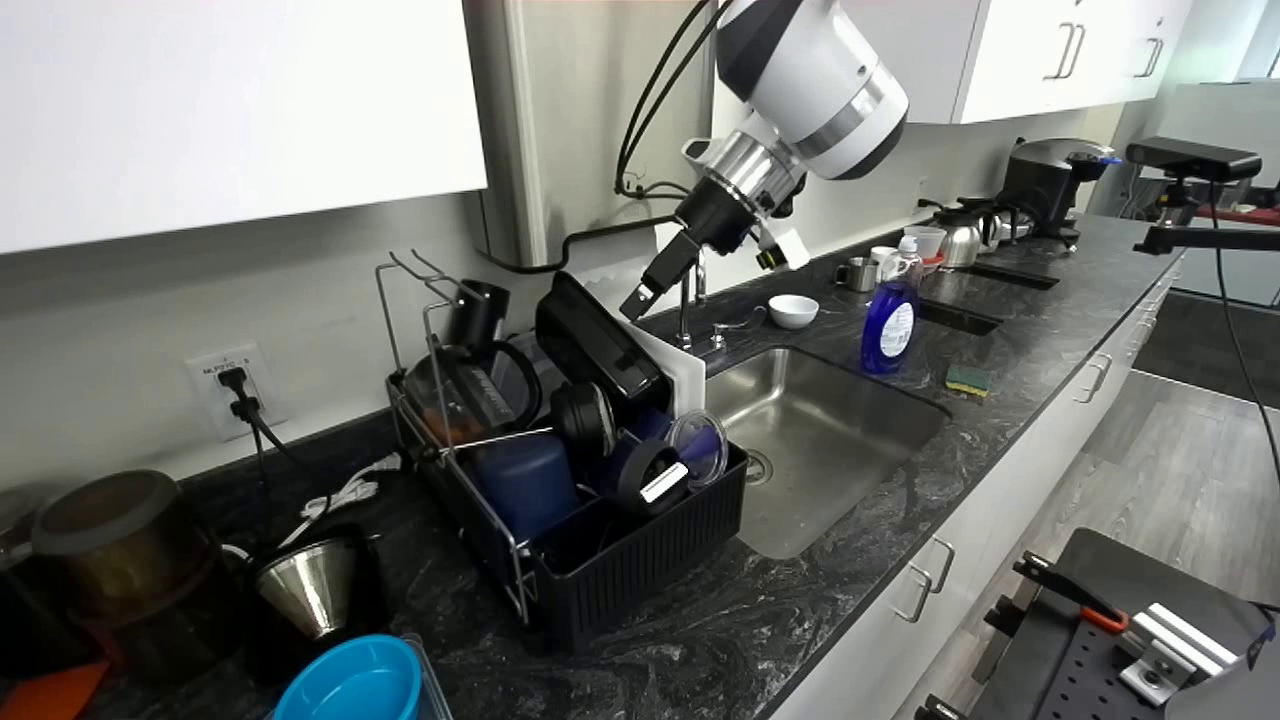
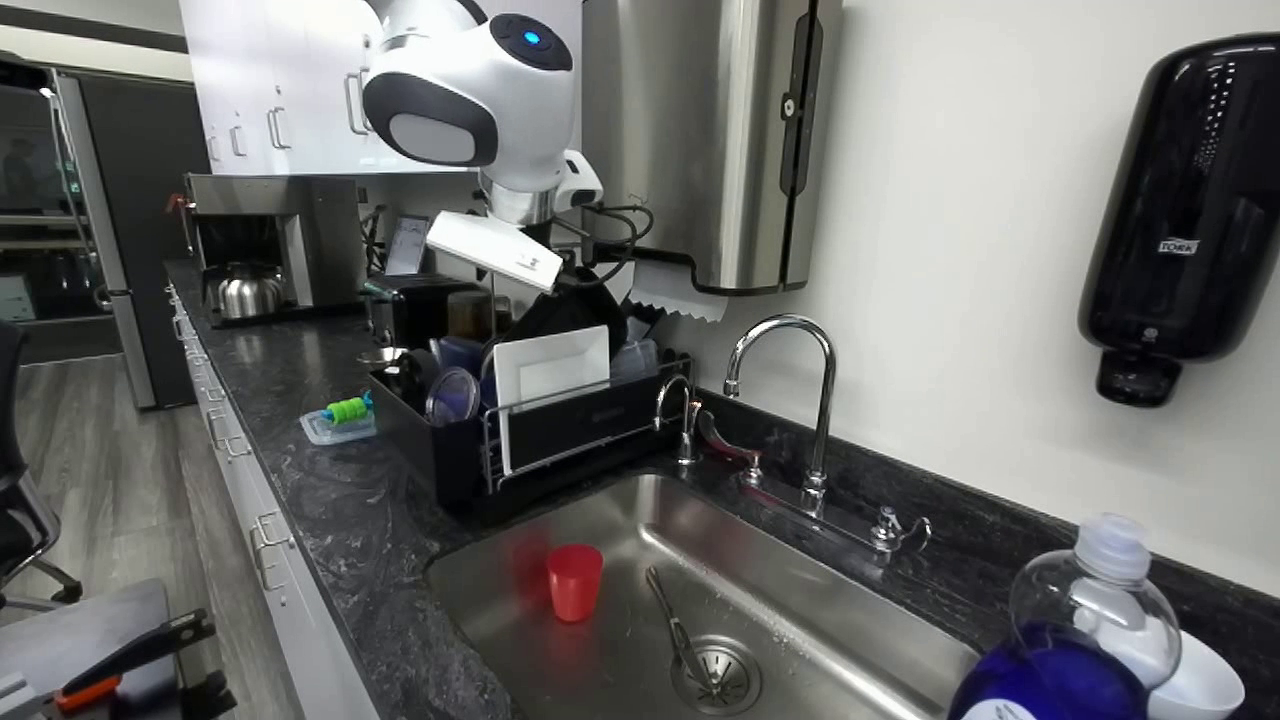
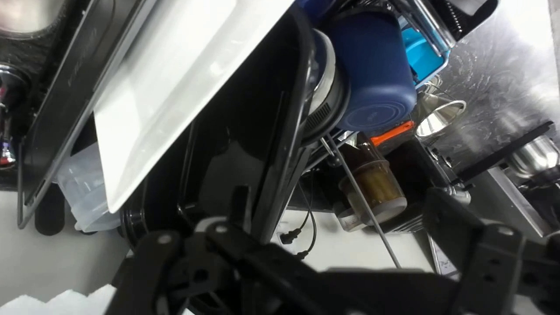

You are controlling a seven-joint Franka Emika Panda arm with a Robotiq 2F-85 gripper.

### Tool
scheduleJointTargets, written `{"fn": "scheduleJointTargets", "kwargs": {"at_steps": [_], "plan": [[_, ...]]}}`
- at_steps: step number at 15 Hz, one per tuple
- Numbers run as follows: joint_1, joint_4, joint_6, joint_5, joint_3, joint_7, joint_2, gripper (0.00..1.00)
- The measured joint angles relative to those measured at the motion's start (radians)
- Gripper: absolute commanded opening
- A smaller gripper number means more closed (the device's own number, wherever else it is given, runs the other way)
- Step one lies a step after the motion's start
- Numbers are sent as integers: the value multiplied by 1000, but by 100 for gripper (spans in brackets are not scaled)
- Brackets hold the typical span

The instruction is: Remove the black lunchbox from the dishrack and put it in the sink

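Now, in an exterior view, see the black lunchbox (image 1: 600, 345) tilted in the dishrack (image 1: 645, 562), with the gripper (image 1: 637, 303) near its one o'clock and the sink (image 1: 830, 450) at four. In an exterior view, find a red cup (image 2: 575, 582) in that sink. In the wrist view, see jaws spread wide apart.

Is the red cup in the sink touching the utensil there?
Apart. In an exterior view, bare sink floor shows between the red cup and the utensil.
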Motion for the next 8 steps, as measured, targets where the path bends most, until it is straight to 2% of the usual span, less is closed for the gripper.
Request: {"fn": "scheduleJointTargets", "kwargs": {"at_steps": [8], "plan": [[-27, 0, -61, 138, 0, -241, 54, 100]]}}
